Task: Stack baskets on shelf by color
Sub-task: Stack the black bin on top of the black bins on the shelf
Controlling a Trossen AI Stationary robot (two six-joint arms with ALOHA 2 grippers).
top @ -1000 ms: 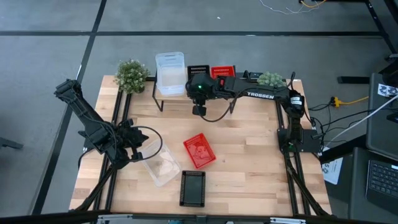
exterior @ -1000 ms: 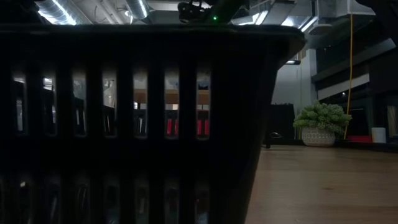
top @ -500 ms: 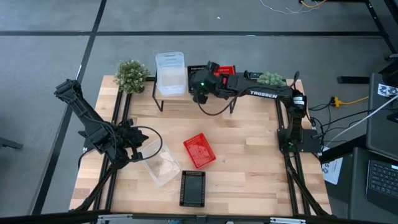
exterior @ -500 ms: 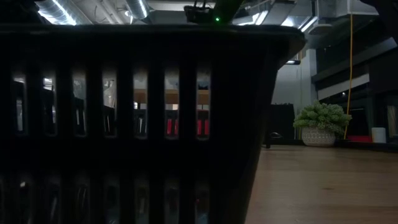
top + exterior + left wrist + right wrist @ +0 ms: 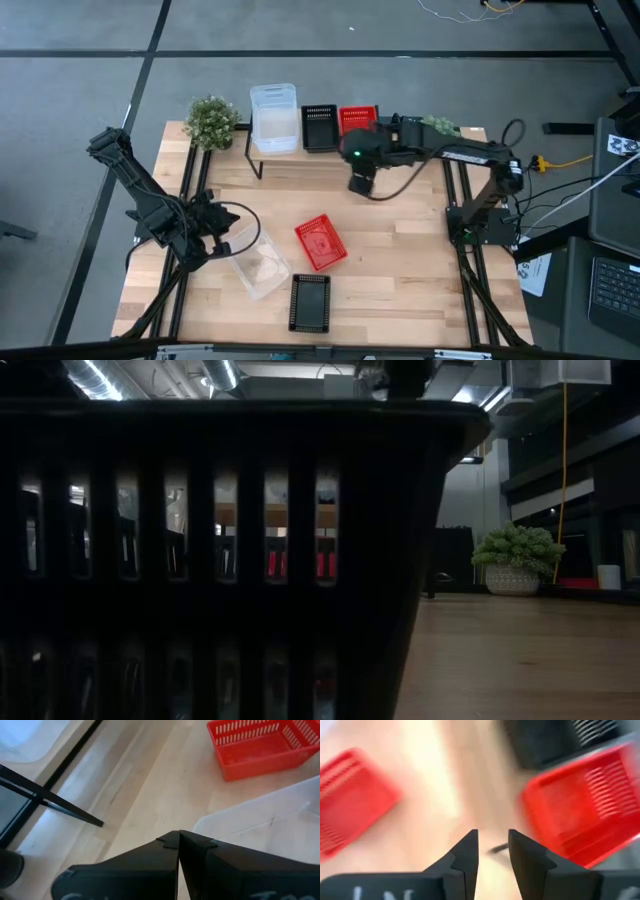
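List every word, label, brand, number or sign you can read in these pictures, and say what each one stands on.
None can be read with certainty.
Pale lettering on the right arm in the high view: too small to read.
Pale marks at the bottom edge of the right wrist view, on the right gripper: cut off, unreadable.
Black-and-white patterned sheet at the right edge of the high view: no readable text.

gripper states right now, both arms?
Left gripper: shut, holding nothing, beside the clear basket.
Right gripper: open, holding nothing, above the table in front of the shelf.
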